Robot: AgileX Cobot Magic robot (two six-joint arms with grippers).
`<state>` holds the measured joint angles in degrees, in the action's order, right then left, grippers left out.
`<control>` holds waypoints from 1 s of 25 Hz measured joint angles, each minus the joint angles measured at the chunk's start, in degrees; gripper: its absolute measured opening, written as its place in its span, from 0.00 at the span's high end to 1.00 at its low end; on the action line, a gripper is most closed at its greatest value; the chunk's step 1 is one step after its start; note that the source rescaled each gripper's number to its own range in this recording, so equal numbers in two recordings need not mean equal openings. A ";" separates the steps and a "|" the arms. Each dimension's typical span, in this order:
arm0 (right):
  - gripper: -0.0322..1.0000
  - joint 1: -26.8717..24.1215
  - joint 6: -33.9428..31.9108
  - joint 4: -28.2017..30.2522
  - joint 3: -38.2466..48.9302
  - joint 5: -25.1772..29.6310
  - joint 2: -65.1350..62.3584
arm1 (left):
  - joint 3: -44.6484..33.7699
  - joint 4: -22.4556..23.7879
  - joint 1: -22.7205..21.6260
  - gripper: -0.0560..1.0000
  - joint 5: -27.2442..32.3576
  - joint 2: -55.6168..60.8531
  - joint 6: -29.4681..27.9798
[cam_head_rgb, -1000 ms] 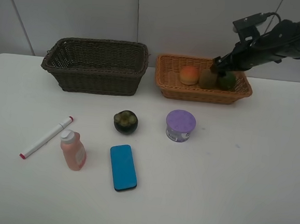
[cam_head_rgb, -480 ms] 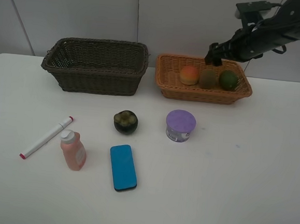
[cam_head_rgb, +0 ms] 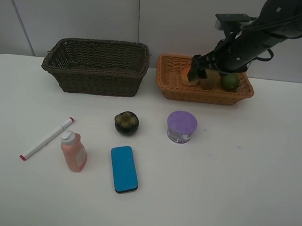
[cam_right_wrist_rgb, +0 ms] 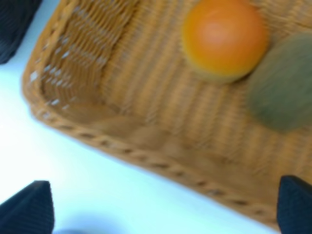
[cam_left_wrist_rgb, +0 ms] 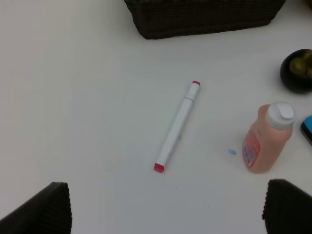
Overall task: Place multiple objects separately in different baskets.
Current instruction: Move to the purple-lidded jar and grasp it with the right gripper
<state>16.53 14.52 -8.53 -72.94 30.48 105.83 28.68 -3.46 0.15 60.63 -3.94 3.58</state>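
Note:
The light orange basket (cam_head_rgb: 204, 95) holds the orange-red fruit (cam_right_wrist_rgb: 224, 36), the brown kiwi (cam_head_rgb: 210, 80) and the green fruit (cam_head_rgb: 229, 80). My right gripper (cam_head_rgb: 195, 74) hangs open and empty above that basket's left half, partly covering the orange-red fruit in the high view. The dark brown basket (cam_head_rgb: 98, 82) looks empty. On the table lie the mangosteen (cam_head_rgb: 126, 122), purple-lidded tub (cam_head_rgb: 182, 126), blue block (cam_head_rgb: 123, 168), pink bottle (cam_head_rgb: 73, 151) and marker (cam_head_rgb: 47, 138). My left gripper (cam_left_wrist_rgb: 165, 214) is open above the marker (cam_left_wrist_rgb: 178, 126), with the bottle (cam_left_wrist_rgb: 267, 139) beside it.
The white table runs wide to the right of the tub and in front of the blue block. A grey wall stands right behind both baskets. The left arm does not show in the high view.
My right gripper lifted away from the kiwi and green fruit and swung left across the light basket, still open. The objects have not moved.

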 joint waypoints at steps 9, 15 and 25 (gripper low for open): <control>0.00 4.19 -0.42 -1.63 12.46 -7.93 -3.88 | 0.00 0.00 0.00 0.00 0.00 0.00 0.00; 0.00 7.99 -0.42 -2.87 15.30 -9.72 -3.89 | 0.00 0.00 0.00 0.00 0.00 0.00 0.00; 0.00 10.45 -0.42 -4.40 16.51 -11.87 -3.89 | 0.00 0.00 0.00 0.00 0.00 0.00 0.00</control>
<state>26.98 14.10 -12.94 -56.43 18.61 101.94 28.68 -3.46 0.15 60.63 -3.94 3.58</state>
